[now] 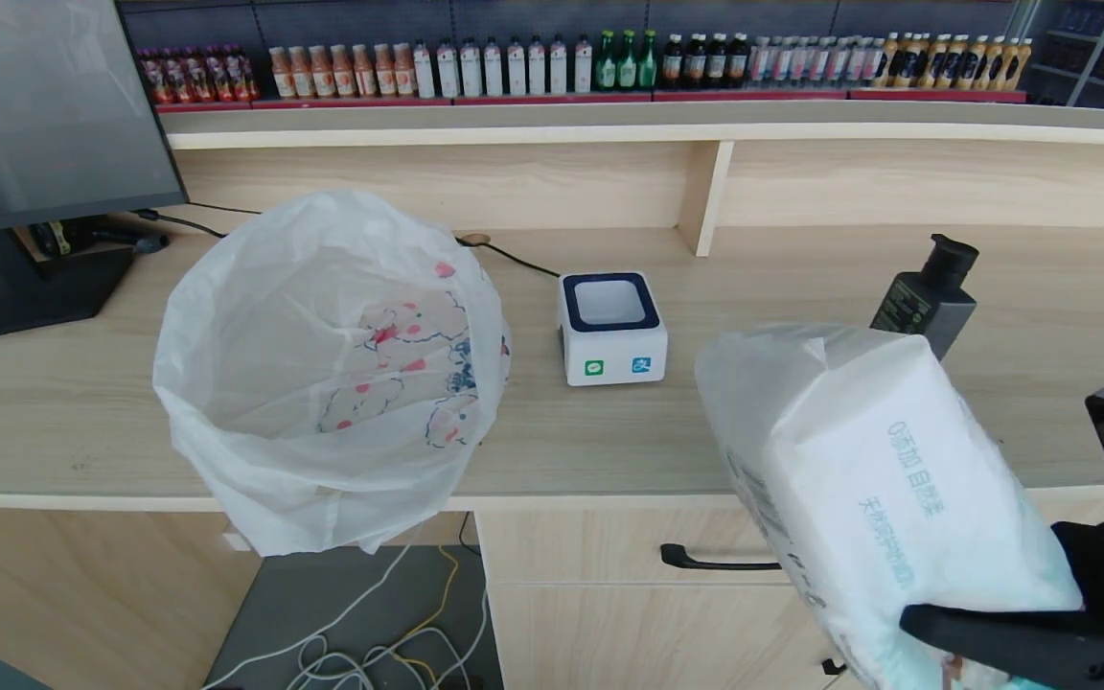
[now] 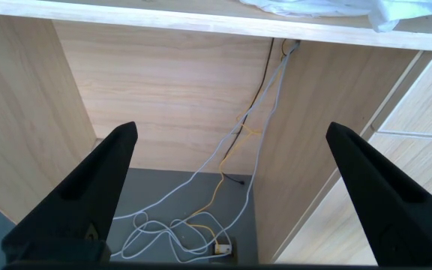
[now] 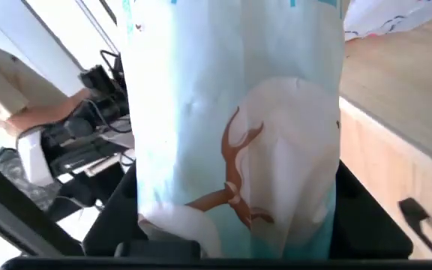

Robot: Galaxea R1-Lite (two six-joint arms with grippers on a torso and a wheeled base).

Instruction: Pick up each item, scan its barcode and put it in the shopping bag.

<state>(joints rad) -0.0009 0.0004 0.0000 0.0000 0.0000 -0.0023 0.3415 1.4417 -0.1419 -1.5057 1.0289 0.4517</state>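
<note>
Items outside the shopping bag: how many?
2. The white pack is gripped in the right hand over the counter's front edge; the dark bottle stands on the counter behind it. The pack may hide others.

Tissue pack (image 1: 873, 479): soft, white, wrapped in clear film with teal print, grey lettering on the side facing left. Held tilted, clear of the counter (image 1: 82, 412), at the right front.

Shopping bag (image 1: 322, 383): thin white plastic with a cartoon print, mouth wide open, on the counter's left part, sagging over the front edge.

Barcode scanner (image 1: 611, 326): white cube, dark-framed window facing up, just right of the bag.

Dark bottle (image 1: 926, 297): black cap, upright on the counter behind the pack.
</note>
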